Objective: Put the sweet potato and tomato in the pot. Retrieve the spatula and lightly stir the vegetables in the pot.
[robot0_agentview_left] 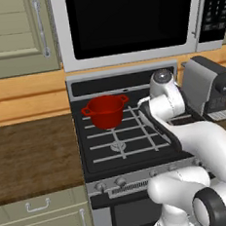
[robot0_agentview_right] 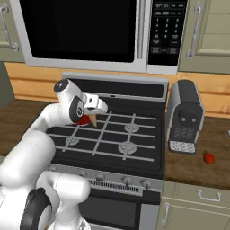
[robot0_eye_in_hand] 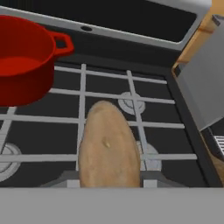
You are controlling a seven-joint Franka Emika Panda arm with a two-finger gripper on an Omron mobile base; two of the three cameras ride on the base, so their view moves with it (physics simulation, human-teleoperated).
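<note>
Sweet potato (robot0_eye_in_hand: 108, 146) beside pot (robot0_eye_in_hand: 24, 61) rim

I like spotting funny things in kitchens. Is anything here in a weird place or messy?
Nothing is spilled or broken. One oddity: a small red tomato sits alone on the wooden counter, to the right of the coffee machine, far from the red pot on the stove. The gripper holds the sweet potato above the burners.

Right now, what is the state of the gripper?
Gripper: closed on the sweet potato, above the stove, near the pot.
</note>
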